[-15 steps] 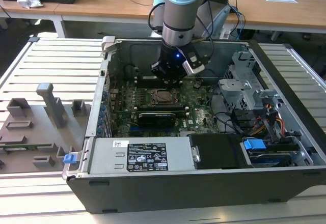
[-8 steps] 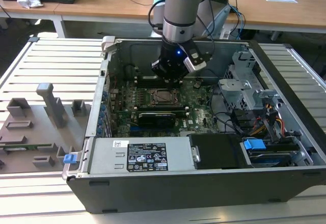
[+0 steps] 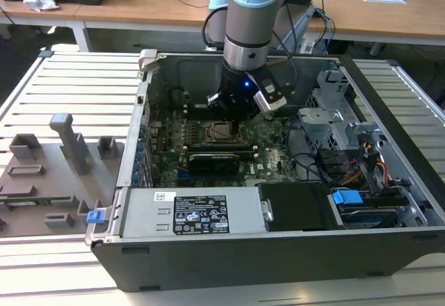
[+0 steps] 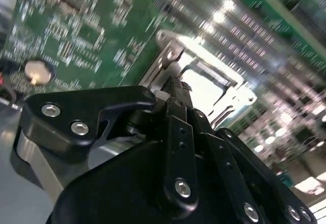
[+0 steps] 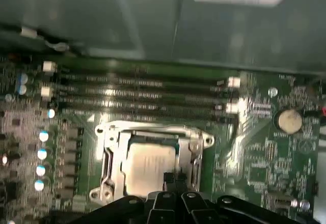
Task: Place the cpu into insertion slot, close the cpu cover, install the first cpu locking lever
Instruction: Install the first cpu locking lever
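the exterior view is evenly bright, daylight washing the slatted tabletop (image 3: 69,83) pale, while the inside of the computer case (image 3: 208,250) around the hand (image 3: 233,115) sits in dimmer shade. in the second wrist view the green circuit board (image 4: 91,35) beyond the hand (image 4: 175,94) is smeared with blur and streaked with white glare. in the first wrist view the cpu (image 5: 147,165) just ahead of the hand (image 5: 173,180) shines softly, the memory slots (image 5: 142,94) beyond it glint, and everything is slightly soft.

We note grey plastic fixture tray (image 3: 49,174) beside open dark-grey metal computer case (image 3: 278,250); round silver coin battery (image 5: 289,120) near green circuit board's (image 5: 254,158) edge.
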Tool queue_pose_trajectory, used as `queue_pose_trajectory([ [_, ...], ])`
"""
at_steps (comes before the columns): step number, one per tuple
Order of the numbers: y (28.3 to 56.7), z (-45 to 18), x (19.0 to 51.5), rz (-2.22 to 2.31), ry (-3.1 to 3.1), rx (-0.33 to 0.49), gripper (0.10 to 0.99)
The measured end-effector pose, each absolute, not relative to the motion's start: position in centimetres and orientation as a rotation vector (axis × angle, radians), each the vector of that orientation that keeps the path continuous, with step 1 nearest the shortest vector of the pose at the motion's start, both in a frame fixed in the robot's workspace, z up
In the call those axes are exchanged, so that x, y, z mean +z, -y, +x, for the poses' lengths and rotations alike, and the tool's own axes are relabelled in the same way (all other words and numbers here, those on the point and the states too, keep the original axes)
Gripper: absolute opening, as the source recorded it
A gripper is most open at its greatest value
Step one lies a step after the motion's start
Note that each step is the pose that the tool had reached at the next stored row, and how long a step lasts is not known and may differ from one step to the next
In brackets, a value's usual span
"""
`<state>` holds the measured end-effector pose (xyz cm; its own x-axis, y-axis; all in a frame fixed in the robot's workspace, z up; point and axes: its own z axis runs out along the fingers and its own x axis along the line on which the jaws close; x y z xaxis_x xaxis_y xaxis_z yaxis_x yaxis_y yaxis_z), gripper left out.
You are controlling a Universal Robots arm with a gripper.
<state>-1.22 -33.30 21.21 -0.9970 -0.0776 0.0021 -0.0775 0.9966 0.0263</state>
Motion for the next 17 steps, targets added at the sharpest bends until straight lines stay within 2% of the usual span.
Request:
queue_pose_trajectory([
  [3, 35.9, -1.2, 21.1, 0.122, 3.136, -0.041, 0.106],
  [8, 36.1, -0.9, 21.2, 0.122, 3.136, -0.044, 0.106],
  [13, 36.0, -0.9, 23.8, 0.122, 3.135, -0.044, 0.106],
  [17, 37.5, -0.9, 23.9, 0.122, 3.136, -0.056, 0.106],
])
